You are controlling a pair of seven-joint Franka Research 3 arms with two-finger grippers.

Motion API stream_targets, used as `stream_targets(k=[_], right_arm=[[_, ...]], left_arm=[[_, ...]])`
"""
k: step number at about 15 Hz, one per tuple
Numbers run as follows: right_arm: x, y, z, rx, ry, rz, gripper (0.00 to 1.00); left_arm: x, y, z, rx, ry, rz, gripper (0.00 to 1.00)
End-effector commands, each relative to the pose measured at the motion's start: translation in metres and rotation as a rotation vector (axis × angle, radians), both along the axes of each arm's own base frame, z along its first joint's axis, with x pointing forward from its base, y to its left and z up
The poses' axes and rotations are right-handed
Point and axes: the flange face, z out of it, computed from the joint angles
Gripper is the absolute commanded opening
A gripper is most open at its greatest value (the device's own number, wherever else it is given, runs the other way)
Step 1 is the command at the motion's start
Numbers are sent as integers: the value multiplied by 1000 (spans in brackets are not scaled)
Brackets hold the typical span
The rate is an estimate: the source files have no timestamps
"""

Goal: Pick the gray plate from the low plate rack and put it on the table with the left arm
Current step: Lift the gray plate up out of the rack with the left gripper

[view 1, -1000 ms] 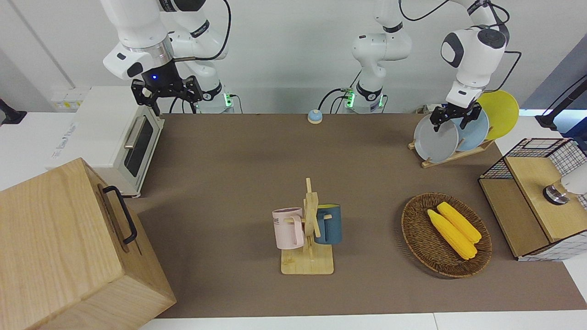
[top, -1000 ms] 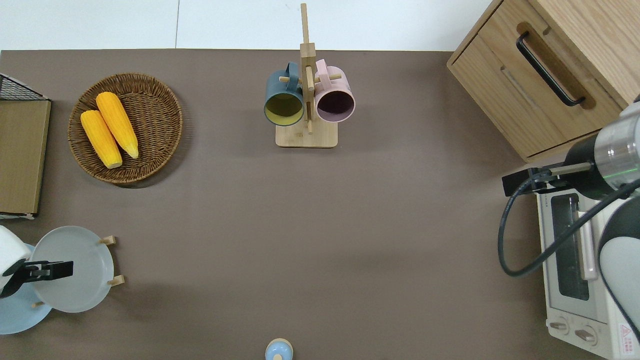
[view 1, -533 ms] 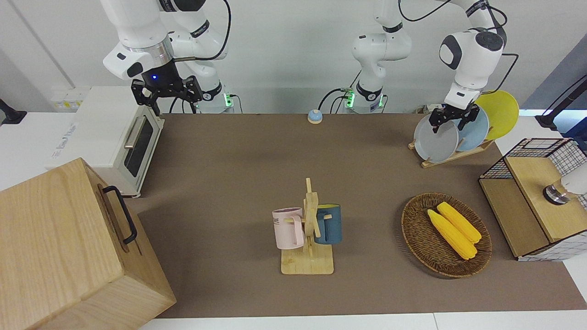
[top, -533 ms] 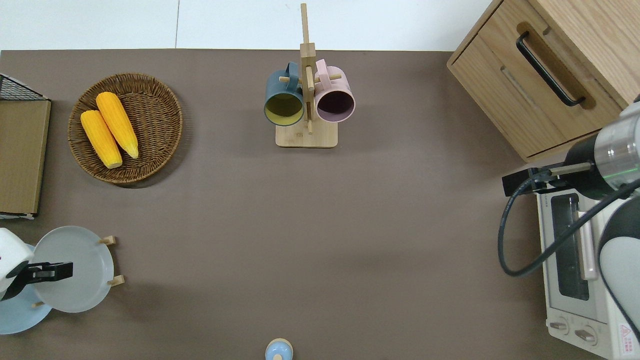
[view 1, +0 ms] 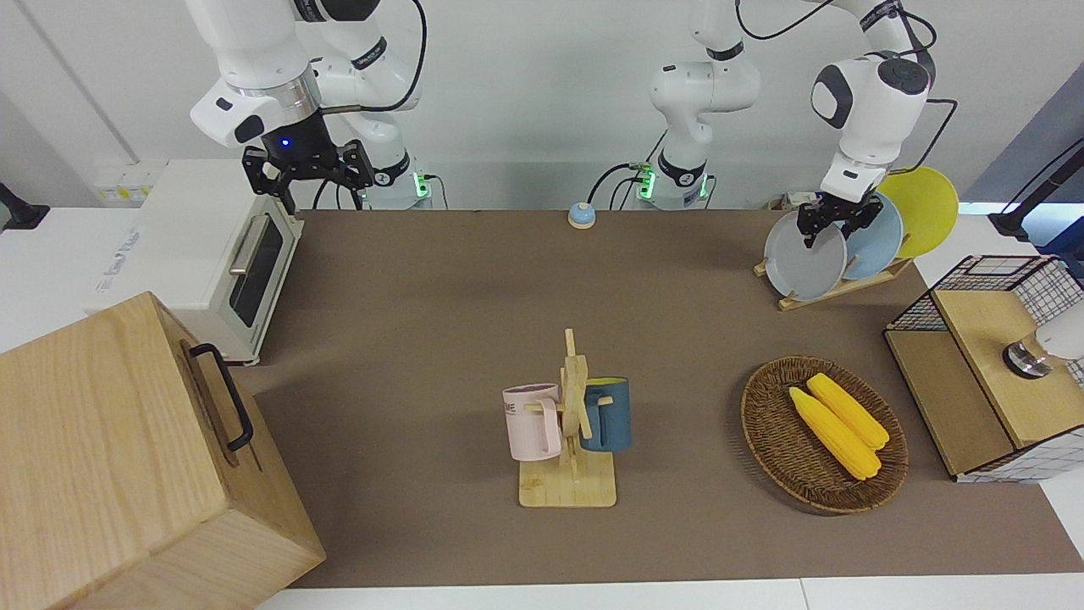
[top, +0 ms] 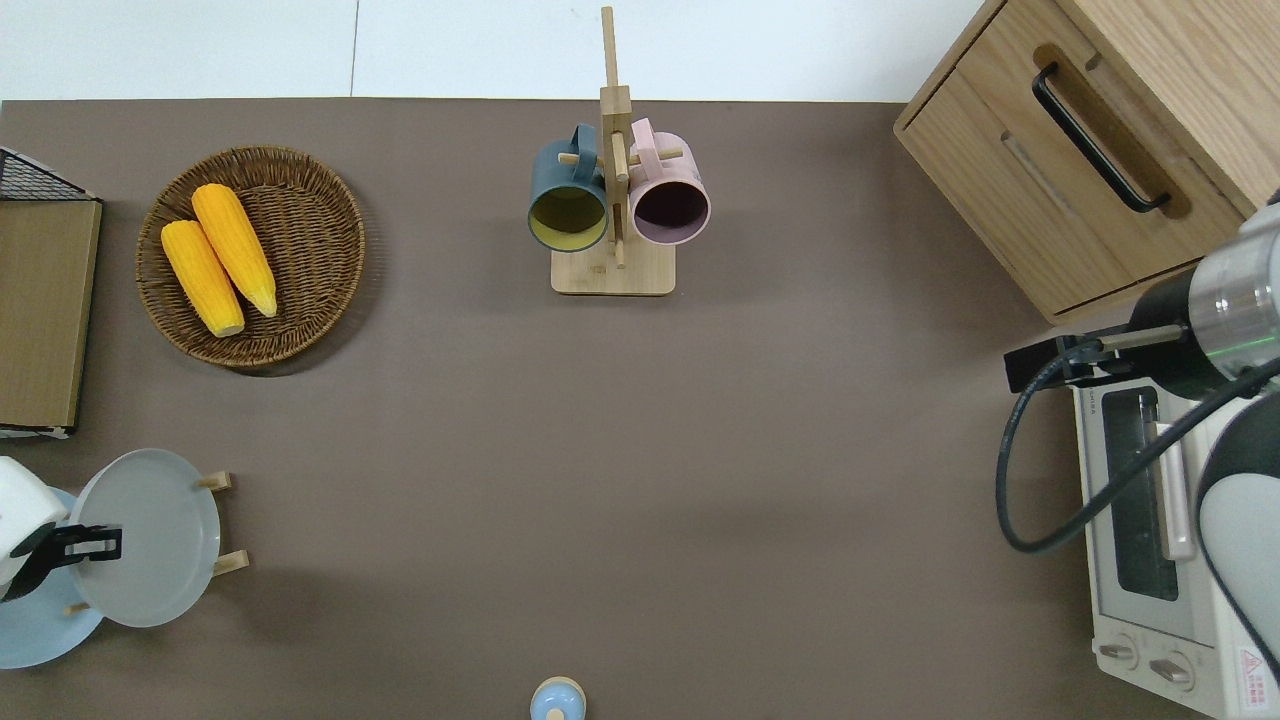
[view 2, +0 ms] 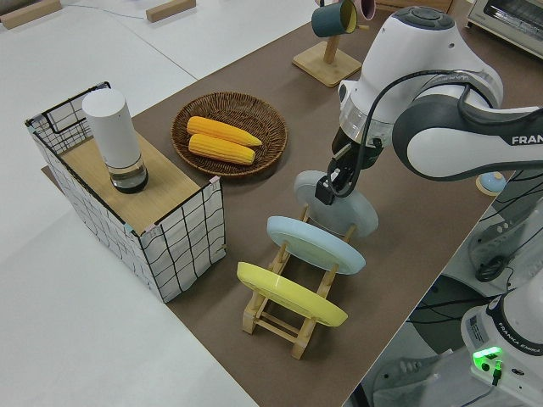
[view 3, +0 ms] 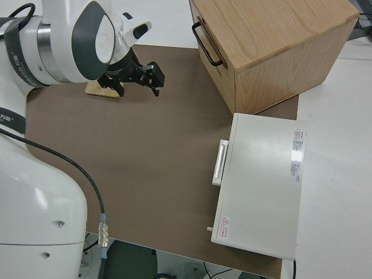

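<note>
The gray plate [view 1: 803,258] stands slanted in the slot of the low plate rack [view 1: 847,285] farthest from the robots, at the left arm's end of the table [view 1: 423,296]. My left gripper [view 1: 834,224] is shut on its top rim. The hold also shows in the overhead view, gripper [top: 92,541] on plate [top: 160,545], and in the left side view, gripper [view 2: 327,188] on plate [view 2: 355,219]. A light blue plate [view 1: 876,233] and a yellow plate [view 1: 927,203] stand in the slots nearer the robots. My right gripper [view 1: 309,169] is parked and open.
A wicker basket [view 1: 766,432] with two corn cobs lies farther from the robots than the rack. A wire-sided box [view 1: 982,381] stands beside it at the table end. A mug stand [view 1: 569,424] is mid-table. A wooden cabinet [view 1: 127,457], a toaster oven [view 1: 212,254] and a small bell [view 1: 581,215] also stand here.
My left gripper's fingers have closed onto the gray plate's top rim. The plate has tipped slightly more upright in the rack. The right arm has not moved.
</note>
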Motion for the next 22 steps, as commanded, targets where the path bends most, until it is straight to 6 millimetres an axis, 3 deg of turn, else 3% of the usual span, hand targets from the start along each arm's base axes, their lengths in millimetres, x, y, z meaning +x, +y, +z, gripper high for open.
stream_targets(k=[1,4,8,17,22], right_arm=[[-2,-1,4,-2,4,-14,983],[-2,-1,4,-3,2,-14,983],[-2,-1,4,-3,2,-14,983],[-2,-1,4,-3,2,-14,983],[-2,-1,4,-3,2,-14,983]], left_arm=[[-8,2,-2,8,-10,-11,0],[-9,2,3,-2,-9,7,0],[-5,5,33,-9,18,32,0],[0,4,141,-53,56,77,0],[-5,-3,180,-130,63,128,0]])
